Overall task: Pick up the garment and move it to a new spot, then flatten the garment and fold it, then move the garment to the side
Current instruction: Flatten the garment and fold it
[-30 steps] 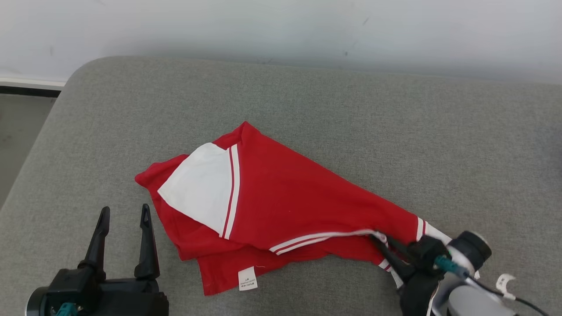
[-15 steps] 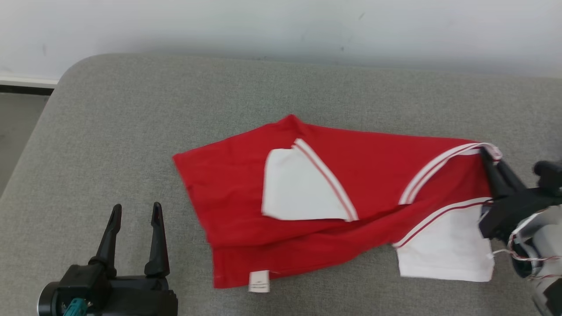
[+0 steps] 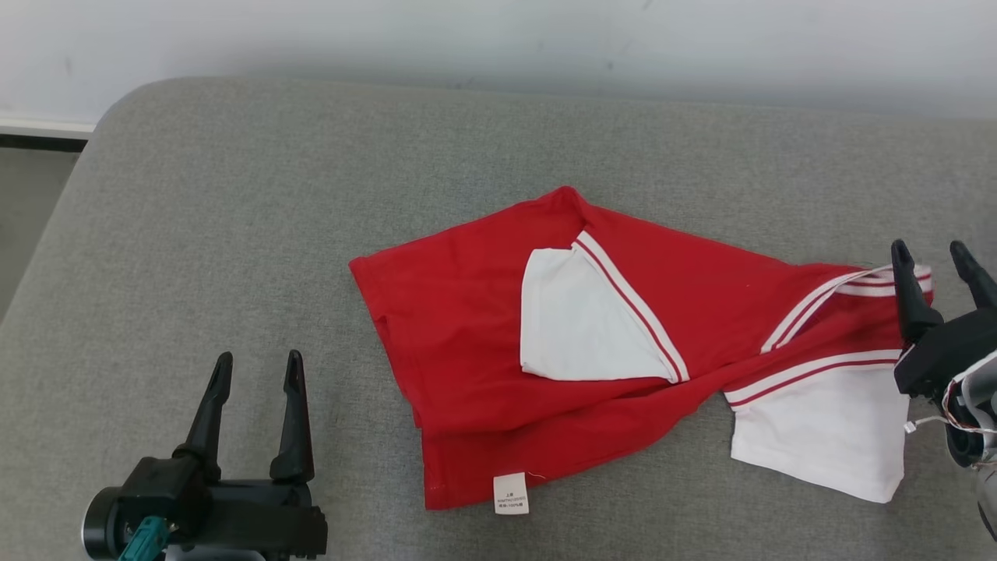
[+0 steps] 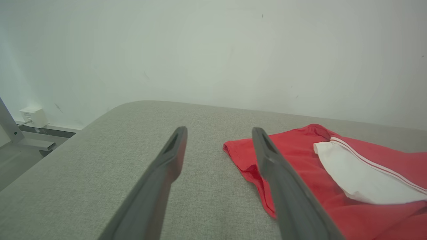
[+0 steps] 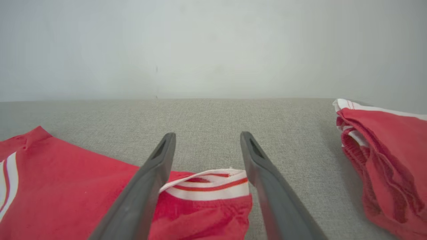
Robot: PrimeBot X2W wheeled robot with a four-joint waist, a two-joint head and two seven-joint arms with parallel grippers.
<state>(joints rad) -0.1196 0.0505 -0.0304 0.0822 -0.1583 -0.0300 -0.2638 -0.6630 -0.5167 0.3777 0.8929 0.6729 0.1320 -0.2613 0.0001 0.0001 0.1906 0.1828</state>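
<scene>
The garment (image 3: 467, 327) is a red shirt with white panels and red-and-white striped trim. It lies crumpled but spread out on the grey cushion (image 3: 234, 195), with a white care label (image 3: 511, 492) at its near hem. My right gripper (image 3: 928, 249) stands open at the garment's right end, its fingers on either side of the striped band (image 5: 213, 186), which rests loose on the cushion below them. My right gripper (image 5: 207, 135) grips nothing. My left gripper (image 3: 259, 358) is open and empty, just left of the garment's red edge (image 4: 247, 160).
A second bunched red cloth with white trim (image 5: 383, 156) lies to the right of my right gripper. A pale wall (image 3: 498, 39) backs the cushion. The cushion's rounded left edge drops to the floor (image 3: 31, 218). A white wall box (image 4: 32, 116) sits low on the left.
My right gripper dragged the garment's striped end to the right and farther back, spreading the cloth, then opened and let it go. The left gripper stayed open.
</scene>
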